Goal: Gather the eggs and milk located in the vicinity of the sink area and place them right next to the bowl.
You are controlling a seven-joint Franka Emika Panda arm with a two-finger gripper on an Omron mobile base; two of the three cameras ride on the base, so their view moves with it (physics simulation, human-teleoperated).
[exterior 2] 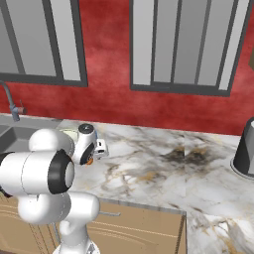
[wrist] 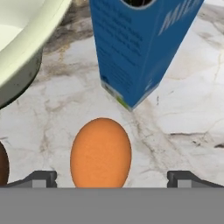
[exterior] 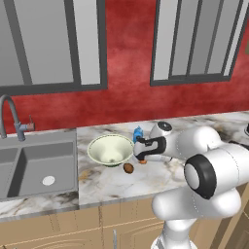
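A: Two dark fingertips (wrist: 41, 178) of the claw (wrist: 114, 179) rise at the bottom of the hand view, far apart, jaws wide. The orange egg (wrist: 101, 153) lies between them on the tabletop (wrist: 183, 113), touching neither.

B: Entry for what is beside it?

A: Milk (wrist: 135, 48): blue carton, upright, upper centre of the hand view, just behind the orange egg. Bowl (wrist: 19, 41): pale cream-green, upper left of that view, near the carton. Brown egg (wrist: 2, 168): a dark sliver at the left edge, just beside the orange one.

B: And from the left base view?

A: Claw (exterior: 141, 151) at frame centre, low over the marbled tabletop (exterior: 146, 182). Orange egg (exterior: 143, 161) peeks out under it. Milk (exterior: 137, 133) shows as a blue top behind the hand. Bowl (exterior: 110, 150) sits just left of the claw, the brown egg (exterior: 128, 168) in front of it, near its rim.

B: Further out?

A: Sink (exterior: 34, 168): grey double basin with a round drain, left of frame, with a curved faucet (exterior: 9, 116) behind it. It stands well apart from the eggs and carton. Red wall (exterior: 129, 73) and two grey-framed windows (exterior: 51, 44) above.

B: Right base view?

A: Claw (exterior 2: 101, 149) at centre left, beyond the white arm (exterior 2: 39, 173). A sliver of bowl (exterior 2: 69, 134) rim lies behind the arm. A dark grey vessel (exterior 2: 245, 149) stands at the right edge, kind unclear. Wooden cabinet fronts (exterior 2: 139, 228) run below.
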